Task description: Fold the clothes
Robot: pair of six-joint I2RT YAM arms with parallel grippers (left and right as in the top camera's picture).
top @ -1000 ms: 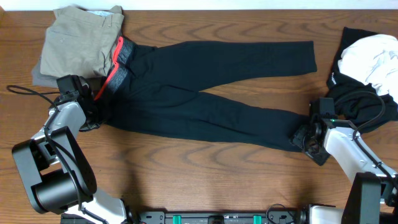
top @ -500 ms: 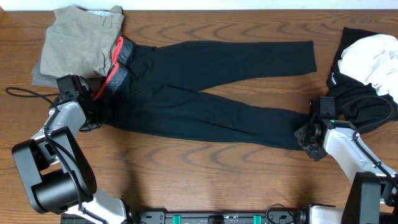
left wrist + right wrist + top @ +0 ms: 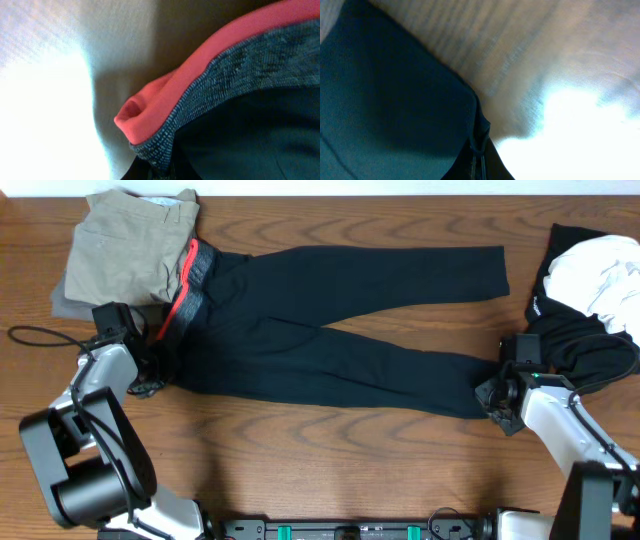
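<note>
Long black trousers (image 3: 330,310) lie spread across the table, with the red-orange waistband (image 3: 185,285) at the left and the legs running right. My left gripper (image 3: 152,368) sits at the lower corner of the waist. In the left wrist view it (image 3: 161,172) is shut on the waistband's grey knit edge, just under a red fold (image 3: 150,112). My right gripper (image 3: 491,395) is at the end of the near leg. In the right wrist view it (image 3: 478,167) is shut on the pinched black hem (image 3: 477,135).
A khaki garment (image 3: 125,245) lies at the back left over a grey one (image 3: 58,302), touching the waistband. A white garment (image 3: 600,270) rests on a black heap (image 3: 585,355) at the right edge, close behind my right arm. A cable (image 3: 40,335) trails at the left.
My right gripper has closed on the hem of the near trouser leg and drawn it up slightly. The left gripper holds the waist as before.
</note>
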